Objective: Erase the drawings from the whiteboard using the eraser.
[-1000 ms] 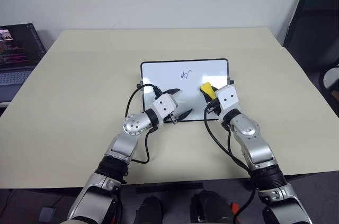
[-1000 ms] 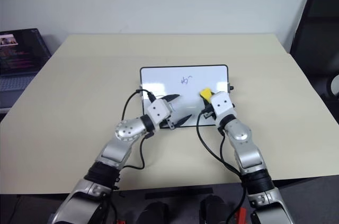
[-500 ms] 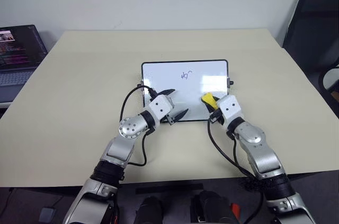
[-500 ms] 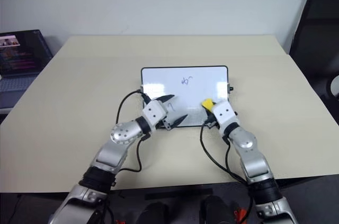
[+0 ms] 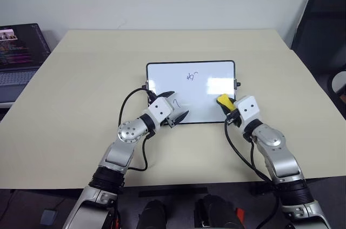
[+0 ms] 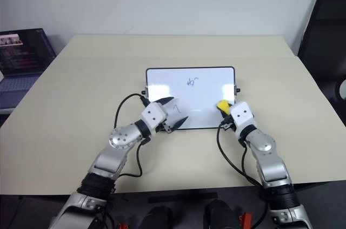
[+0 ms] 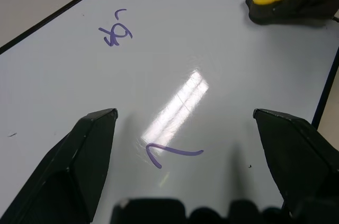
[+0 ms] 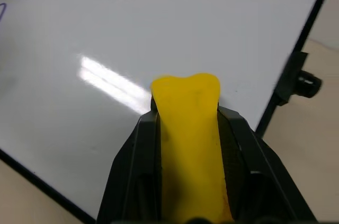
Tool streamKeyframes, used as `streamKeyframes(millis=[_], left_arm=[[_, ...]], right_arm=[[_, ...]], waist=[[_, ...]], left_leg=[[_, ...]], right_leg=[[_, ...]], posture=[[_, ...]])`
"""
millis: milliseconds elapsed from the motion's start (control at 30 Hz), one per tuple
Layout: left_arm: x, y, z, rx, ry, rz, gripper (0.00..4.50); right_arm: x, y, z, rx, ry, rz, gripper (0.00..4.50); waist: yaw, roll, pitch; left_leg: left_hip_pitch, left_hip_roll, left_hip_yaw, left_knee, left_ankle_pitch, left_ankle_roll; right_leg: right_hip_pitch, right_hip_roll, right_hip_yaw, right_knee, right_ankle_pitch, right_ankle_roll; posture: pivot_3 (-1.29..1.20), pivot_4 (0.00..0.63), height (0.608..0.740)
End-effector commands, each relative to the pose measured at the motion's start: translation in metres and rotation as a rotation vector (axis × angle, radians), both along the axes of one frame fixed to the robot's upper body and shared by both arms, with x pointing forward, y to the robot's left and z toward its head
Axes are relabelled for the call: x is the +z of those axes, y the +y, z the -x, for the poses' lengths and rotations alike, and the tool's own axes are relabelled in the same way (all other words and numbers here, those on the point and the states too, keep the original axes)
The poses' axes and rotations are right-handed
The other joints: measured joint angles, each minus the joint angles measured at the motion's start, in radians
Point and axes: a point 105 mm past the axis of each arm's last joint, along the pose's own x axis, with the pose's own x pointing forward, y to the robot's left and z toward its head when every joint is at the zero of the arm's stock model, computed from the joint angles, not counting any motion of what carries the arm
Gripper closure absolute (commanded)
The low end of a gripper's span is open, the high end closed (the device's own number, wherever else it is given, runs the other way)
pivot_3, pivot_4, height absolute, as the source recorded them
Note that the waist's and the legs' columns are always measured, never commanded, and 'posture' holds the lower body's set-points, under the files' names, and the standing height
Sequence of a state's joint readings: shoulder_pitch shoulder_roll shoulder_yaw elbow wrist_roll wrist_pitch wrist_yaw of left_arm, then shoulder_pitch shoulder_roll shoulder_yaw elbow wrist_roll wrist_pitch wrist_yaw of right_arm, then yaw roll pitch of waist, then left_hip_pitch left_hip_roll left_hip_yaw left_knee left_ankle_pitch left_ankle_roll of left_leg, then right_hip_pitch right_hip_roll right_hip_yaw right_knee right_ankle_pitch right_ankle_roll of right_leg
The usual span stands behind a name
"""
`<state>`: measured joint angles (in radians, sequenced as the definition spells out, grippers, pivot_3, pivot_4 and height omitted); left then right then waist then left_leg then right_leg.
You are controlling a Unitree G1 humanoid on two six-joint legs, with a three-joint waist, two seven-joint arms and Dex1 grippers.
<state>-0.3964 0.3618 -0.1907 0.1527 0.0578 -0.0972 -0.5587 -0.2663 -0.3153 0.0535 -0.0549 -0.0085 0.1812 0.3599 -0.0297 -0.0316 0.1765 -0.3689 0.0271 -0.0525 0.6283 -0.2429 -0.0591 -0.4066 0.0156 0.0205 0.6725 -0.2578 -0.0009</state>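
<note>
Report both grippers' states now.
Left gripper: open, holding nothing, over the whiteboard.
Right gripper: shut on the eraser.

The right pincer [image 8: 186, 128] clamps the eraser [image 8: 188, 144] over the whiteboard [image 8: 132, 33] near its knobbed edge.

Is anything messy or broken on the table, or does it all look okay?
Nothing stands out. The whiteboard lies flat and square on the table, unbroken. The marker drawings on it are just what needs wiping. The right gripper holds the yellow eraser firmly.
</note>
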Motion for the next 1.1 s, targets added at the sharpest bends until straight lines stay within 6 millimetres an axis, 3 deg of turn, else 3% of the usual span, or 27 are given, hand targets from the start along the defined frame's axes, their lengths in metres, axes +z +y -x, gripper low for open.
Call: streamKeyframes(millis=[33,267,667,933,1100], left_arm=[[0.017,-0.001,0.002,-0.003,-0.066,0.018,0.00],[0.020,0.001,0.000,0.000,-0.074,0.017,0.00],[0.013,0.008,0.008,0.047,-0.034,0.021,0.00],[0.005,0.022,0.016,0.097,-0.008,0.013,0.00],[0.012,0.026,0.009,0.111,-0.042,-0.007,0.00]], right_arm=[[0.037,0.000,0.001,-0.003,-0.151,-0.069,3.40],[0.055,0.000,0.001,-0.002,-0.230,-0.110,3.40],[0.059,0.012,-0.008,0.020,-0.234,-0.095,3.40],[0.068,0.036,-0.018,0.085,-0.255,-0.106,3.40],[0.075,0.059,-0.025,0.139,-0.275,-0.132,3.40]], waist=[[0.000,0.000,0.000],[-0.001,0.001,0.000],[-0.001,0.001,0.001],[-0.002,0.002,0.001],[0.000,0.002,0.001]], left_leg=[[-0.001,0.000,0.000,0.000,0.000,0.000],[-0.006,0.000,-0.002,-0.001,0.000,0.000],[-0.010,0.000,-0.004,-0.001,0.000,0.000],[-0.010,0.001,-0.004,-0.001,0.000,0.000],[-0.010,0.001,-0.005,0.000,0.000,0.000]], right_leg=[[0.000,0.000,0.000,0.000,0.000,0.000],[-0.004,0.000,0.000,-0.002,0.000,0.000],[-0.004,0.000,-0.002,-0.008,0.001,0.001],[-0.004,0.000,-0.002,-0.008,0.001,0.001],[-0.004,0.000,-0.003,-0.008,0.001,0.000]], posture=[[0.00,0.150,0.740],[0.00,0.150,0.740],[0.00,0.150,0.740],[0.00,0.150,0.740],[0.00,0.150,0.740]])
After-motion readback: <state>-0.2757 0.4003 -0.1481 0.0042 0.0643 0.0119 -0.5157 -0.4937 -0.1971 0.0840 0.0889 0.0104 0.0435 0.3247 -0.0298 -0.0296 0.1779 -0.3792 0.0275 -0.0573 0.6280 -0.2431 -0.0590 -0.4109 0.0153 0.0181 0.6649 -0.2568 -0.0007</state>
